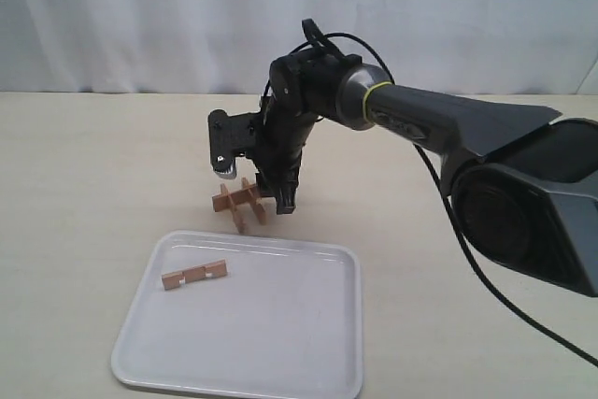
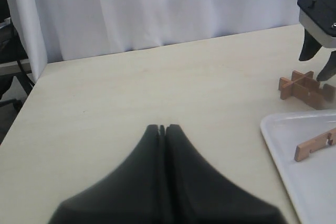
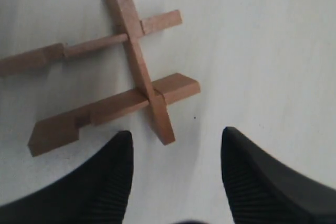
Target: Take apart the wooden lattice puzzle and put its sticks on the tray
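The wooden lattice puzzle (image 1: 241,203) lies on the table just beyond the tray (image 1: 280,334). In the right wrist view the lattice puzzle (image 3: 131,72) shows three sticks: one bar crossing two others. My right gripper (image 3: 177,140) hangs open just above it, with the end of the crossing bar between the fingertips and nothing gripped. In the exterior view the right gripper (image 1: 273,195) points down at the puzzle's right side. One loose stick (image 1: 194,274) lies on the tray's left part. My left gripper (image 2: 163,128) is shut and empty, far from the puzzle (image 2: 304,86).
The light wooden table (image 1: 84,184) runs back to a white curtain (image 1: 140,16). The right arm's grey body (image 1: 486,137) reaches in from the right. The left wrist view shows the table's edge (image 2: 21,103) and the tray's corner (image 2: 283,140).
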